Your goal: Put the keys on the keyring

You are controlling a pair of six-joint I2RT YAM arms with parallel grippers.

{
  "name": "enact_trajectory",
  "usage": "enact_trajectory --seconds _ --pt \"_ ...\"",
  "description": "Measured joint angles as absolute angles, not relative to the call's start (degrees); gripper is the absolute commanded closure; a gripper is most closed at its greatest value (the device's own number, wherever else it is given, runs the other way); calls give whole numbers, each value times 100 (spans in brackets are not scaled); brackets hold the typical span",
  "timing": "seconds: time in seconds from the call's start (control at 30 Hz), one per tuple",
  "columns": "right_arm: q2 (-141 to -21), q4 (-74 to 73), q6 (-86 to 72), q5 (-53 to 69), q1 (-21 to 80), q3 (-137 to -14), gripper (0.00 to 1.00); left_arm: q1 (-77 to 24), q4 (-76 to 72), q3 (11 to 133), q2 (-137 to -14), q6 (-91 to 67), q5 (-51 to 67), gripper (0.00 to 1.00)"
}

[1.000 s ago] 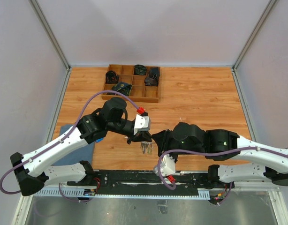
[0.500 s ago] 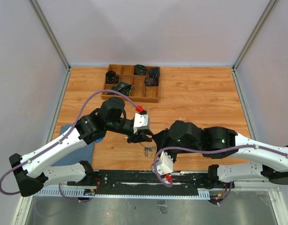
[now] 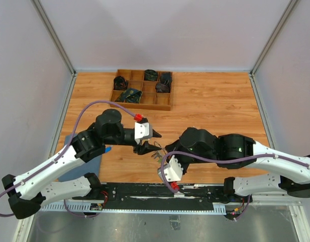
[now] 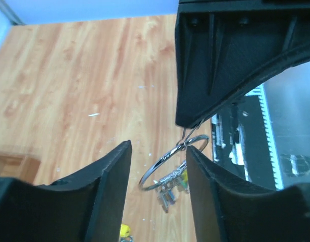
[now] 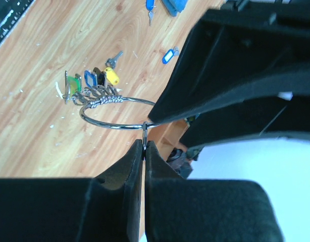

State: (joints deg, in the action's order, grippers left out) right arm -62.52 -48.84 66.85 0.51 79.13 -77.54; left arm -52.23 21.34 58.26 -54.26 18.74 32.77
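Observation:
The silver keyring [image 5: 114, 123] hangs above the wood table, and my right gripper [image 5: 145, 143] is shut on a small wire link at its edge. Several keys [image 5: 89, 80] with green, blue and yellow heads hang bunched on the ring. In the left wrist view the keyring [image 4: 167, 164] and its keys [image 4: 172, 185] show beyond my left gripper [image 4: 157, 196], which is open and touches nothing. From above, the keyring [image 3: 156, 150] sits between the left gripper [image 3: 145, 146] and the right gripper [image 3: 164, 151].
A loose key [image 5: 113, 59], a small blue tag [image 5: 168, 55] and a blue-headed key [image 5: 150, 7] lie on the table. Another yellow-headed key [image 4: 123, 232] lies under the left gripper. The wooden compartment tray [image 3: 165, 106] stands at the back, and a blue pad [image 3: 84, 159] lies at the left.
The left gripper has opened, let go of the ring and moved up slightly. The right gripper has closed on the ring's link and now holds it alone.

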Motion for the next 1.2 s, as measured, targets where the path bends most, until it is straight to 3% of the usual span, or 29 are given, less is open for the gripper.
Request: enact_trajectory --seconds 0.17,0.43,0.53,0.7,0.87,1.2 --pt "-6292 -4912 5533 -209 7913 -7878 100 -5223 1297 5094 -4552 1518 2528 29" --pt "-6482 -4810 3489 -298 7607 -8215 100 -5223 -8 4668 -3929 491 982 29" --pt "-6554 -4788 2777 -207 7253 -8250 100 -5225 62 4871 -4150 176 486 31" --pt "-6726 -4766 1712 93 6292 -8409 99 -5221 255 5137 -4453 -189 -281 25" --pt "-6783 -4786 604 362 5347 -8409 99 -5221 460 5181 -4517 -178 -443 19" --pt "-6576 -4604 -980 1170 4648 -8545 99 -5533 333 5238 -4521 268 -196 19"
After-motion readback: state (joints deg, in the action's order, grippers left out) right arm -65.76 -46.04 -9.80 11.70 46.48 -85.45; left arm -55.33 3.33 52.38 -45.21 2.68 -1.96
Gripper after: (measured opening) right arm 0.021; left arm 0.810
